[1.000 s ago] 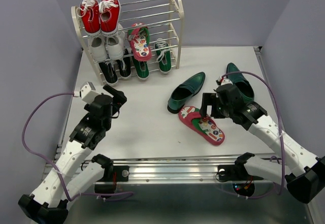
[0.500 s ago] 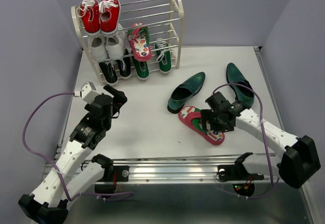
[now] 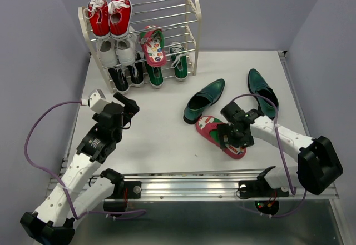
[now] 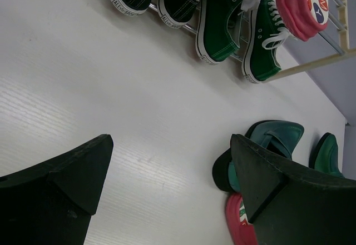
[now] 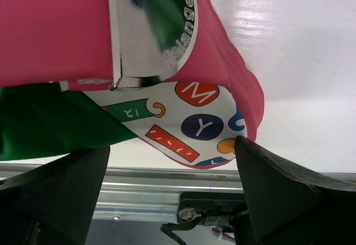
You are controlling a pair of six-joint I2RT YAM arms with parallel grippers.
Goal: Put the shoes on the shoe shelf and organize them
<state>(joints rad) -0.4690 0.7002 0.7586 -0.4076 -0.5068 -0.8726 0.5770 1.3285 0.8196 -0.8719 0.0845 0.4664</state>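
The shoe shelf [image 3: 193,11] stands at the back left. It holds green canvas sneakers [image 3: 156,74] on the bottom tier and one red-pink flip-flop [image 3: 153,46] on the middle tier. Two dark green loafers [image 3: 204,99] [image 3: 261,89] and the other flip-flop [image 3: 208,128] lie on the table. My right gripper [image 3: 232,135] is low over that flip-flop, with its jaws open on either side of it. In the right wrist view the flip-flop's patterned insole [image 5: 206,125] sits between the open gripper [image 5: 172,167]. My left gripper [image 3: 129,105] is open and empty over the table.
Red sneakers [image 3: 109,14] sit on the shelf's top tier, white sneakers [image 3: 117,50] on the middle, black sneakers [image 3: 127,78] on the bottom left. The left wrist view shows the green sneakers [image 4: 222,17] and a loafer [image 4: 267,145]. A metal rail [image 3: 189,181] runs along the near edge.
My right gripper has moved toward the near edge from beside the right loafer and come down over the flip-flop on the table. The left arm has not moved.
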